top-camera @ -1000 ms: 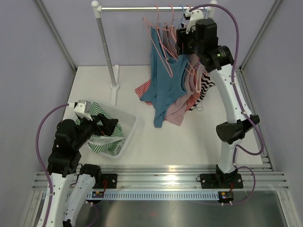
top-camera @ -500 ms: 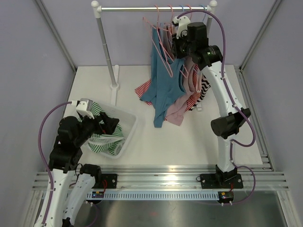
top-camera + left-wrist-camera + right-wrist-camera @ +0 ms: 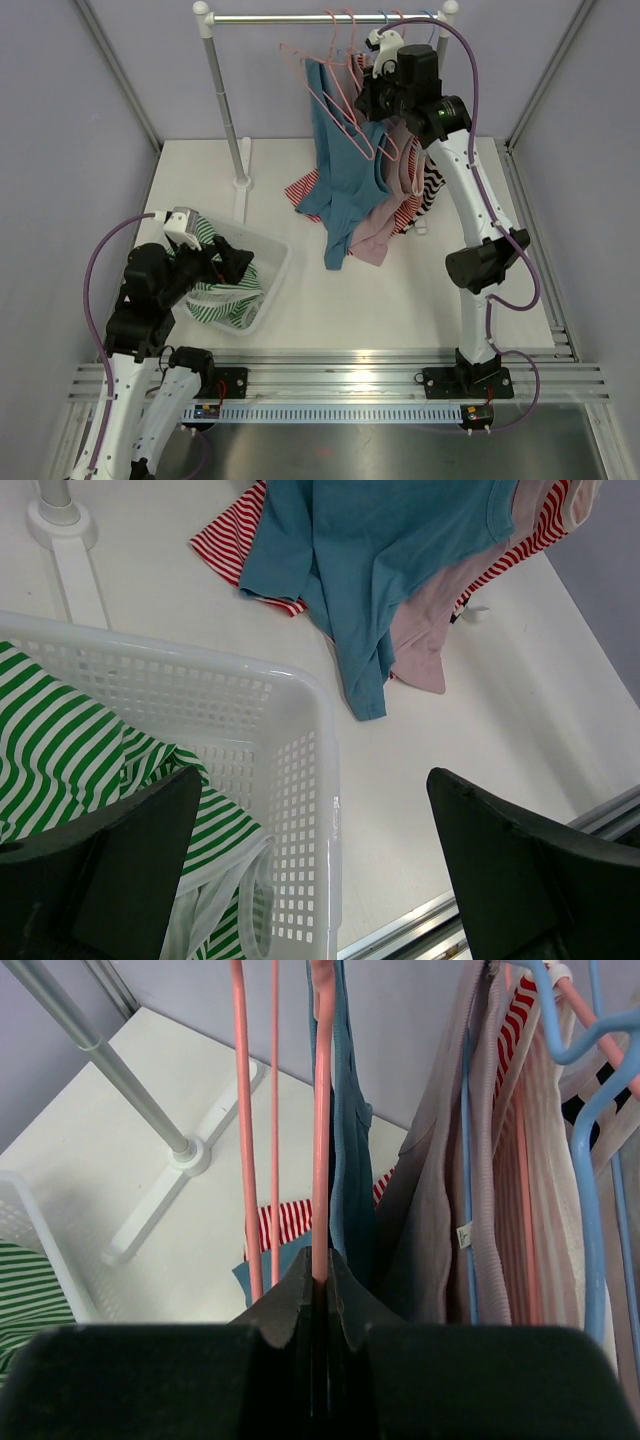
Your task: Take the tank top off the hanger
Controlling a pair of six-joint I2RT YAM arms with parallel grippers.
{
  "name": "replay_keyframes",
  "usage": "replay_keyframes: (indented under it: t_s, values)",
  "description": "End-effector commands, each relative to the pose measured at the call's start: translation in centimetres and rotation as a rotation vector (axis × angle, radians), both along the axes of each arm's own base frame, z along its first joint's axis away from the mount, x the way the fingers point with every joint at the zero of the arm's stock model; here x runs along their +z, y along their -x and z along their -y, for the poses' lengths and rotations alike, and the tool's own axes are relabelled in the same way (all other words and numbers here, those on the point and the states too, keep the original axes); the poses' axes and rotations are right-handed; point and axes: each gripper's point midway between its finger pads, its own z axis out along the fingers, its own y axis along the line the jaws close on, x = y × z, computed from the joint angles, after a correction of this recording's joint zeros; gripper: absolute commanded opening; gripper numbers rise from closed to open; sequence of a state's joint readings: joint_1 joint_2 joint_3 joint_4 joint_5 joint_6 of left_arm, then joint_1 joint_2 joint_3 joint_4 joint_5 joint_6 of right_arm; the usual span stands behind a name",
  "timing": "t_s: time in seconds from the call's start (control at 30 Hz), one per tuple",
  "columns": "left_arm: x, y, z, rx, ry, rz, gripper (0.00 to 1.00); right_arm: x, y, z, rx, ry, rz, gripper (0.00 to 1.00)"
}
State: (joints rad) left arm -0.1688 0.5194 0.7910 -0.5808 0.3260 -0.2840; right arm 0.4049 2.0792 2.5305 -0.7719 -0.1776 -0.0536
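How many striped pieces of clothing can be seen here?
3: a green striped top in the basket, a red striped top behind the blue top, a black striped top at the rack's right end. Others may be hidden.

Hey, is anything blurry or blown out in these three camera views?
Top external: evenly lit and sharp, with one bright glare patch on the metal rail between the arm bases. Left wrist: the basket is crisp, but the left gripper looks dark and soft-edged. Right wrist: the right gripper is a near-black silhouette closed on the pink hanger.
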Motion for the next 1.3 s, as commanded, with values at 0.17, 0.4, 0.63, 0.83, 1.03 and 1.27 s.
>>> replay_keyframes:
  t_s: [0.17,0.4,0.63,0.83,1.03,1.27]
  values:
    - [1.1,-0.3,0.5,-0.033,0.000,0.050,0.99,11.5,2.9,2.0,-0.064,-0.177,0.247,0.00]
    - [1.3,-0.3,0.3,-0.019,-0.001,0.054,0.99,13.4,4.1,3.3,-0.094,-0.174,0.289,0.00]
    - [1.4,-0.2,0.2,-0.011,0.000,0.059,0.99,13.9,8.9,5.8,-0.125,-0.170,0.284,0.00]
    - [1.3,-0.4,0.1,0.009,0.010,0.043,0.99,11.8,14.0,8.2,-0.140,-0.156,0.232,0.00]
    - [3.4,-0.7,0.4,0.012,0.040,0.056,0.99,9.3,20.0,10.3,-0.130,-0.166,0.180,0.00]
    - [9.3,-2.4,2.7,-0.022,0.041,0.085,0.99,7.7,26.9,12.3,-0.114,-0.188,0.087,0.00]
